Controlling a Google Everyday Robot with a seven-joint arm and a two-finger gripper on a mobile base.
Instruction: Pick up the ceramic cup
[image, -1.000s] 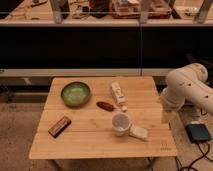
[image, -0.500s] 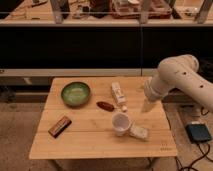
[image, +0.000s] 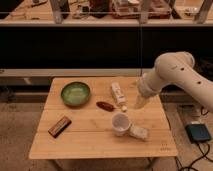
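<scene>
The ceramic cup (image: 120, 123) is small, round and white with a wide rim. It stands upright on the wooden table (image: 90, 142), right of centre near the front. A flat white block (image: 139, 132) lies touching or just beside it on its right. My gripper (image: 139, 103) hangs from the white arm (image: 172, 72) over the table's right side. It is above and to the right of the cup, apart from it and holding nothing.
A green bowl (image: 75, 93) sits at the table's back left. A white tube (image: 117, 93) lies at the back centre, a red-brown object (image: 105, 105) beside it, a brown bar (image: 59, 126) at the front left. A dark pad (image: 198, 133) lies on the floor, right.
The arm has swung left from beside the table to over its right side, bringing the gripper closer to the cup. The objects on the table have not moved.
</scene>
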